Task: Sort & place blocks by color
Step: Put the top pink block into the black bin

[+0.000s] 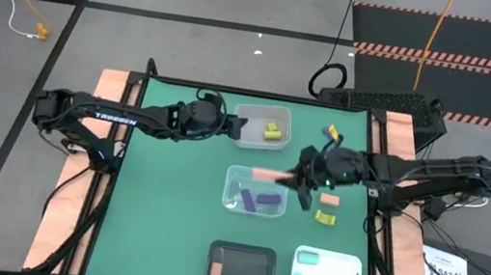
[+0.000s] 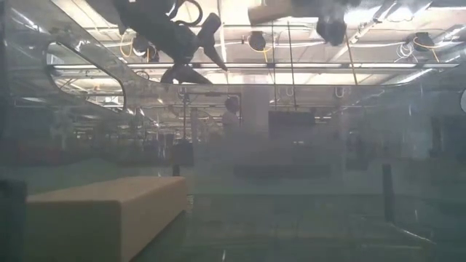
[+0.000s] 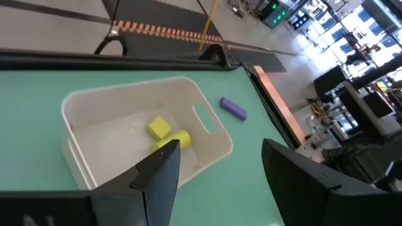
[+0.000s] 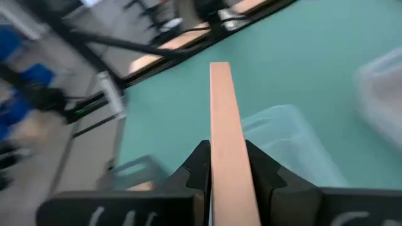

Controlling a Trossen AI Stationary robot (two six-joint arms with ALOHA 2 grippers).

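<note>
Blocks, sorted in part: catalogue of the table, largest item first.

Table [image 1: 167, 204], green top, fills the middle of the high view; bare surface lies left of centre.

Left arm, upper left of the table. Left gripper [image 1: 224, 125] hovers just beside the upper clear tray [image 1: 248, 136]; jaws stand apart and hold nothing.

Right arm, entering from the right edge. Right gripper [image 1: 301, 179] sits at centre right, jaws closed on a long salmon block [image 1: 268, 176]. The block's long axis runs straight out from the fingertips, pointing left across the upper rim of the middle clear tray [image 1: 232, 186].

Black tray [image 1: 243, 268], lower centre, one salmon block [image 1: 216, 272] at its left side. This is probably the held block's colour match; it lies below the gripper in the frame, past the middle tray, with open room beside the piece already there.

White tray [image 1: 358, 271], lower right, holding mint blocks [image 1: 307, 258].

Upper clear tray holds yellow-green blocks [image 1: 274, 130]; middle clear tray holds purple blocks [image 1: 267, 199].

Loose pieces at right: a purple block [image 1: 332, 131] near the upper edge; a short salmon block [image 1: 330, 200] and a yellow-green block [image 1: 324, 217] below the right gripper, between it and the white tray.
</note>
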